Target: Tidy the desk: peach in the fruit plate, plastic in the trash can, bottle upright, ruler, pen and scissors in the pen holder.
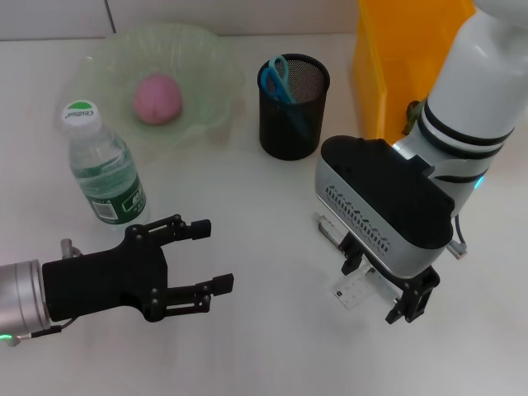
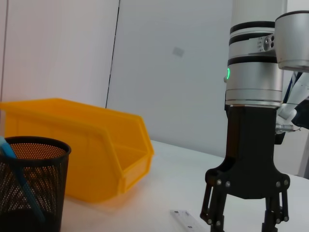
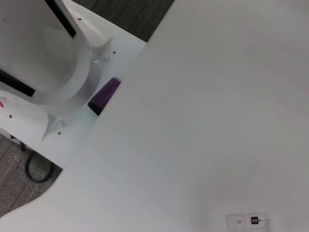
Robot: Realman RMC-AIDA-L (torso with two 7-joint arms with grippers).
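Observation:
A pink peach [image 1: 157,99] lies in the pale green fruit plate [image 1: 210,62] at the back left. In front of it the bottle [image 1: 103,165] stands upright with its white cap on. Blue scissors [image 1: 276,78] stick out of the black mesh pen holder [image 1: 293,124] [image 2: 29,183]. A clear ruler [image 1: 353,290] [image 2: 186,218] [image 3: 246,221] lies flat on the table. My right gripper [image 1: 381,282] [image 2: 244,223] points down over it, open, a finger on either side. My left gripper [image 1: 216,256] hovers open and empty at the front left. Pen and plastic are out of view.
A yellow bin [image 1: 404,58] [image 2: 96,154] stands at the back right, beside the pen holder. The right wrist view shows the table's edge and a purple piece [image 3: 104,95] on the white frame below it.

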